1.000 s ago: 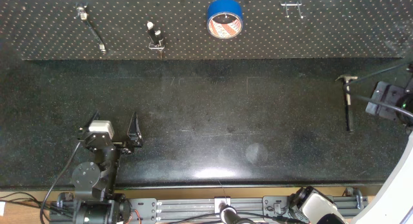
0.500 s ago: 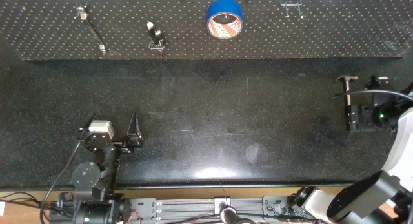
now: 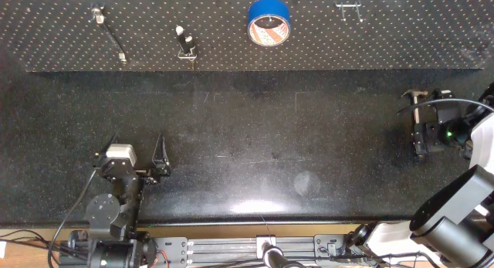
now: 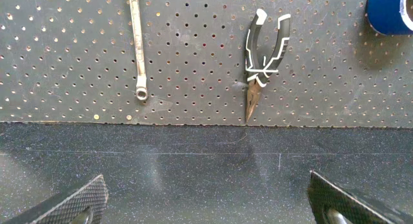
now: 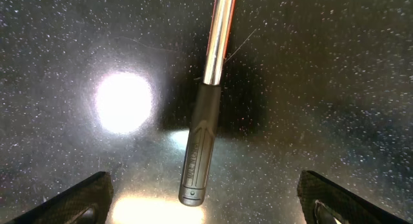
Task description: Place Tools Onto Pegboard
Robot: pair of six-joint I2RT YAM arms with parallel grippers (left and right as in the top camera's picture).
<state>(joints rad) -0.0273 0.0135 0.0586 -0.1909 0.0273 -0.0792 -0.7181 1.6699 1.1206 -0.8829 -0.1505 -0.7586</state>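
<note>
Right gripper (image 5: 206,208) has swung in over the hammer (image 5: 206,101); its fingers (image 5: 80,198) gape wide, empty, straddling the handle (image 5: 197,159), which runs lengthwise between them on the tabletop (image 5: 322,88).

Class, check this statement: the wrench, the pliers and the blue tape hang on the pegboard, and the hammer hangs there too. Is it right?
Not quite. The hammer does not hang on the pegboard; it lies flat on the black table, as the right wrist view shows. The wrench, the pliers and the blue tape do hang there.
</note>
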